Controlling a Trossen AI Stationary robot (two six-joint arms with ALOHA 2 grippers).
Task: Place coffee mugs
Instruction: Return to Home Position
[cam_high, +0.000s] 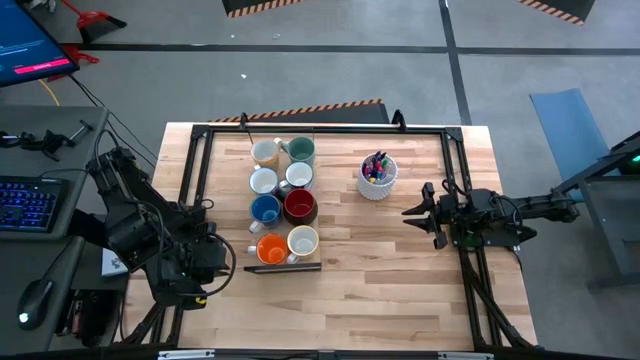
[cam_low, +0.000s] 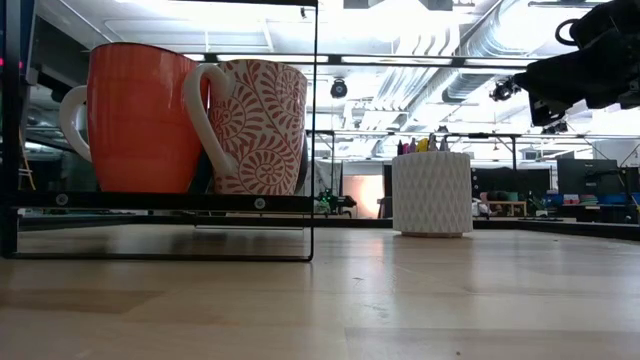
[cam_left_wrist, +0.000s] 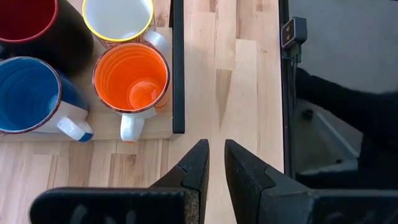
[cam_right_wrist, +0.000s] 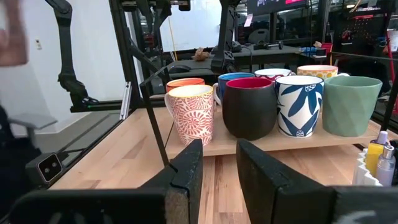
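Orange ribbed ceramic mug (cam_low: 135, 115) and red-and-white swirl-patterned mug (cam_low: 262, 125) sit closest in the low view, touching side by side on the low wooden shelf with a black frame (cam_right_wrist: 292, 143).

Mug count from above is eight, in two rows of four, packed close:
- 1 orange and 1 swirl-patterned at the near end
- 1 blue mug (cam_high: 265, 209) and 1 dark red mug (cam_high: 300, 205)
- 1 plain white mug (cam_high: 263, 181) and 1 white mug with blue leaf print (cam_right_wrist: 298, 106)
- 1 cream mug with orange-dotted rim (cam_high: 266, 152) and 1 teal green faceted mug (cam_right_wrist: 351, 104) at the far end

All eight are upright on the shelf, which stands on the light wooden table (cam_high: 380, 290).

One white textured cup of coloured pens (cam_low: 431, 193) stands on the table right of the shelf, apart from it; the pens are too small to count.

Left gripper (cam_left_wrist: 216, 144) hangs over the table's near-left part, just off the shelf's orange-mug end, fingers a slim gap apart and empty.

Right gripper (cam_right_wrist: 219, 144) sits raised right of the pen cup, pointing at the mugs, fingers parted and empty.
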